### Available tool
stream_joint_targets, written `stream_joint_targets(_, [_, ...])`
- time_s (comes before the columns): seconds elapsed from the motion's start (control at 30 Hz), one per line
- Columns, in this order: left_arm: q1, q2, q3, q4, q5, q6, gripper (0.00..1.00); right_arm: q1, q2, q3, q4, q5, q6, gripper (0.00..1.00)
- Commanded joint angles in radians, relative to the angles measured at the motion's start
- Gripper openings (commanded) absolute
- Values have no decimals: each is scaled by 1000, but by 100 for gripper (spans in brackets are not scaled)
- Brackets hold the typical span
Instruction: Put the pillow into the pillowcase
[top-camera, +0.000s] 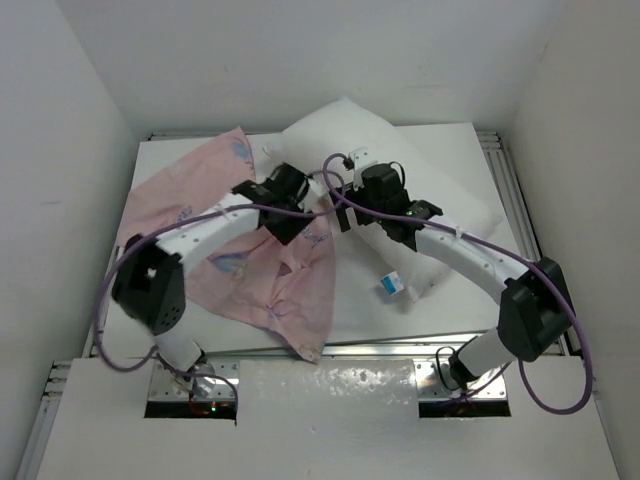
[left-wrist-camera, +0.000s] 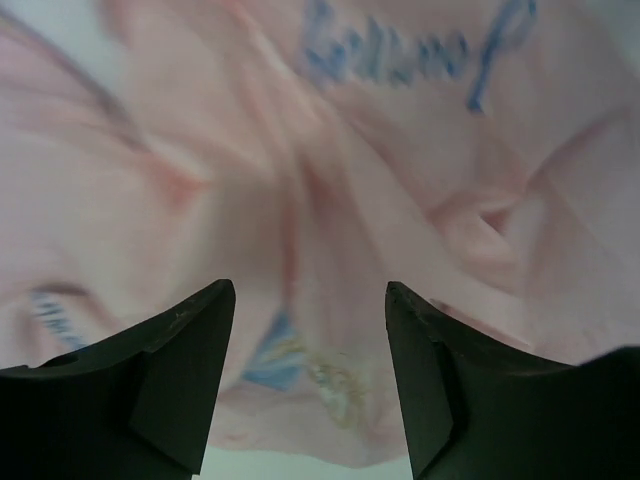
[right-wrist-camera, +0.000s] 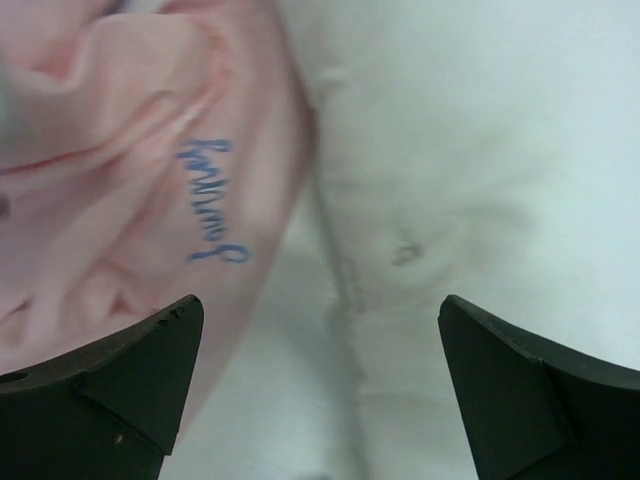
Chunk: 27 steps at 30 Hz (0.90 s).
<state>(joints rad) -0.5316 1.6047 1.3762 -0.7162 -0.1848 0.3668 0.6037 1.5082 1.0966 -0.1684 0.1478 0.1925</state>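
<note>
The white pillow (top-camera: 400, 205) lies slanted at the table's back right, its blue-and-white tag (top-camera: 390, 284) at the near corner. The pale pink pillowcase (top-camera: 200, 220) lies crumpled across the left and middle, its right edge against the pillow. My left gripper (top-camera: 290, 205) is open just above the pillowcase's rumpled folds (left-wrist-camera: 320, 200), holding nothing. My right gripper (top-camera: 345, 195) is open over the pillow's edge (right-wrist-camera: 470, 180), with the pillowcase's pink edge (right-wrist-camera: 150, 180) at its left finger. Both grippers hover close together at the seam between cloth and pillow.
White walls close in the table on the left, back and right. A metal rail (top-camera: 520, 220) runs along the right edge. Purple cables (top-camera: 330, 190) loop between the two wrists. Bare white tabletop (top-camera: 400, 320) shows in front of the pillow.
</note>
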Motion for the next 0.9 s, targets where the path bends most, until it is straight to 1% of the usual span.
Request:
stream_joint_targets(0.0, [-14,119,-48,-81,5,-40,60,-34,32,57,-8,208,-61,99])
stream_joint_targets(0.03, [-15,162,-42,-63,-14,-57,60,-45,40,59,0,194,-47,99])
stream_joint_targets(0.07, [-15,179,-39,-43,-78,-84,61,-53,46,51,7,182,-41,99])
stream_joint_targets(0.1, [-15,191,-36,2,-108,-98,61,-61,50,43,18,165,-39,99])
stream_joint_targets(0.17, [-15,213,-32,38,-155,-124,61,-62,56,22,46,147,-36,99])
stream_joint_targets(0.27, [-15,233,-8,47,-169,-132,60,-62,58,-6,67,89,-31,99])
stream_joint_targets(0.37, [-15,250,-58,87,-182,-108,59,-62,58,-55,121,42,-33,99])
stream_joint_targets(0.47, [-13,294,-86,98,-191,-95,50,-62,72,-79,161,39,-36,99])
stream_joint_targets(0.5, [-10,310,-97,97,-188,-92,35,-67,78,-78,164,38,-44,99])
stream_joint_targets(0.53, [-10,313,-100,95,-182,-89,25,-67,95,-78,164,36,-50,99])
stream_joint_targets(0.57, [-8,314,-100,89,-162,-85,17,-68,104,-72,162,44,-59,99])
stream_joint_targets(0.6, [-8,311,-95,72,-156,-81,6,-70,116,-69,162,56,-70,99])
stream_joint_targets(0.67, [-7,302,-71,48,-110,-75,0,-70,158,-47,162,103,-85,99])
stream_joint_targets(0.7, [-4,294,-63,25,-90,-75,0,-71,174,-44,162,174,-94,99])
stream_joint_targets(0.77, [15,275,-40,3,-19,-75,0,-71,220,-40,208,254,-122,99])
stream_joint_targets(0.8, [33,270,-32,-18,-1,-78,0,-73,233,-41,220,333,-126,99])
stream_joint_targets(0.87, [61,264,-19,-32,31,-80,0,-88,253,-53,245,360,-114,88])
